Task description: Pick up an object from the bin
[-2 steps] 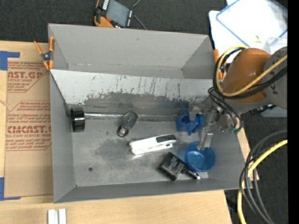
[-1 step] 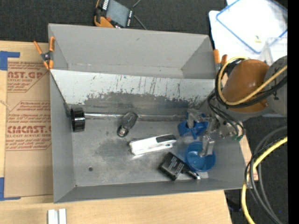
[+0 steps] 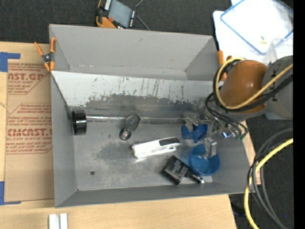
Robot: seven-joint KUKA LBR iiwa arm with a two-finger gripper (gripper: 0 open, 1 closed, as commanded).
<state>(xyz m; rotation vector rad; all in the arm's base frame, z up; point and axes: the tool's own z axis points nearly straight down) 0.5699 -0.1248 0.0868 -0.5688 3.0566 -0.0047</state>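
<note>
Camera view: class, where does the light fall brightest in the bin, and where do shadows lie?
In the camera view, the white stapler-like thing is brightest; the bin's floor gives a dull sheen without hard glare; the darkest patch lies around the gripper, over the blue round thing.

The blue round piece (image 3: 205,165) looks like a shallow dish. It rests on the floor of the bin (image 3: 95,147), near its lower right corner.
</note>
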